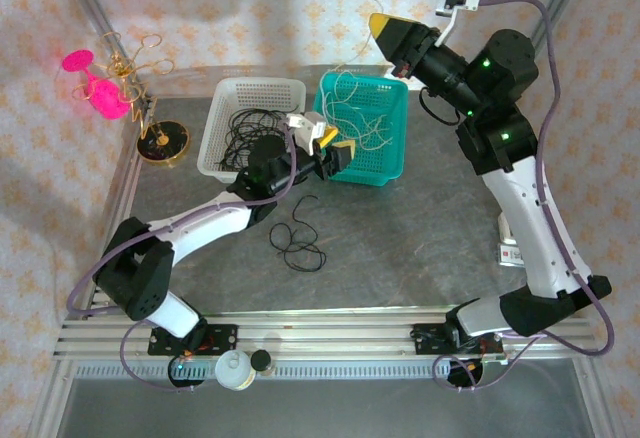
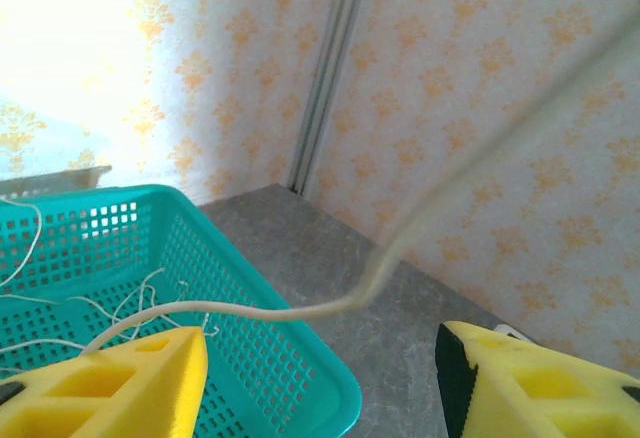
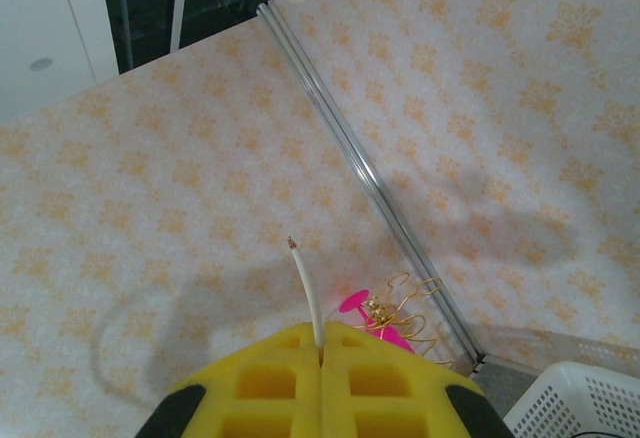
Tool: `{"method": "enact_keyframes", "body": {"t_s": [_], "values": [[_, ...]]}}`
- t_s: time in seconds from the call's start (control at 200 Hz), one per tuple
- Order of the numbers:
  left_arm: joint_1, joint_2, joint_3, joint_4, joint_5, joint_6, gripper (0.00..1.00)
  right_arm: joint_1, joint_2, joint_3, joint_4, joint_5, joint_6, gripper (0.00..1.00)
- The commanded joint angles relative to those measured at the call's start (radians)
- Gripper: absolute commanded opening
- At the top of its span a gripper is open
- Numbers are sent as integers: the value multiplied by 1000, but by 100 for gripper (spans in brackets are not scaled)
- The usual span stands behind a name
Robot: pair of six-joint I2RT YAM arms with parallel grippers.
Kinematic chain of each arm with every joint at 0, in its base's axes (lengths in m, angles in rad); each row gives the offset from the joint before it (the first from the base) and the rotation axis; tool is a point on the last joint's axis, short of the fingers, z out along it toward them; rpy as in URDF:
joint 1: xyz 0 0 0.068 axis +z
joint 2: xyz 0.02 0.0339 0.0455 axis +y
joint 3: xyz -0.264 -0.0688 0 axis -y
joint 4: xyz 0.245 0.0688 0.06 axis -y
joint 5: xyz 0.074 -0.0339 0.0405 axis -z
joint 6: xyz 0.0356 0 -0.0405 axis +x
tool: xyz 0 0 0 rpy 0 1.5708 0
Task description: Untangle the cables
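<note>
High above the far right corner of the table (image 1: 420,233), the right gripper (image 1: 380,26) has its yellow fingers pressed together on one whitish cable (image 3: 308,303), with a short stub of the end poking past the tips. Lower down, at the near rim of the teal basket (image 2: 260,328), the left gripper (image 2: 320,383) stands spread. What looks like the same pale strand (blurred where it nears the lens) sweeps across the gap, lying over one finger and clamped by neither. More whitish strands lie loose in the teal basket, black ones sit in the white basket (image 1: 215,148), and one black cable (image 1: 300,240) curls on the bare table between the arms.

I judge the step in hand to be drawing a single whitish cable out of the heap, the raised arm lifting and the lower one placed to guide it. The next move calls for the left fingers either to close lightly round the strand or to stand clear. The right arm should then pull slowly, so no neighbouring strands ride over the rim.
</note>
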Motion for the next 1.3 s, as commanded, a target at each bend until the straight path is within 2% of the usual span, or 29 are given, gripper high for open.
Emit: {"method": "enact_keyframes", "body": {"t_s": [0.0, 0.365, 0.465, 0.676, 0.911, 0.961, 1.011, 1.196, 1.296], "values": [[9, 29, 20, -26, -16, -26, 62, 11, -4, 21, 37, -38, 22, 0], [9, 46, 3, 2, -2, -43, 60, 13, -6, 43, 20, -34, 14, 0], [9, 37, -16, 0, -1, -49, 56, 14, -7, 51, 18, -31, 14, 0], [14, 27, -56, -12, -4, -41, 56, 13, -10, 59, 19, -34, 18, 0], [21, 18, -68, -31, -7, -27, 50, 15, -12, 66, 15, -34, 20, 0], [24, 15, -68, -28, -7, -25, 47, 15, -12, 66, 16, -37, 21, 0], [26, 12, -69, -28, -10, -24, 38, 16, -12, 63, 16, -39, 21, 0], [29, -19, -92, -10, 0, -17, 0, 15, -15, 67, 3, -24, 8, 0], [31, -41, -127, 1, 3, -5, 0, 15, -13, 74, -2, -20, 4, 0]]}}
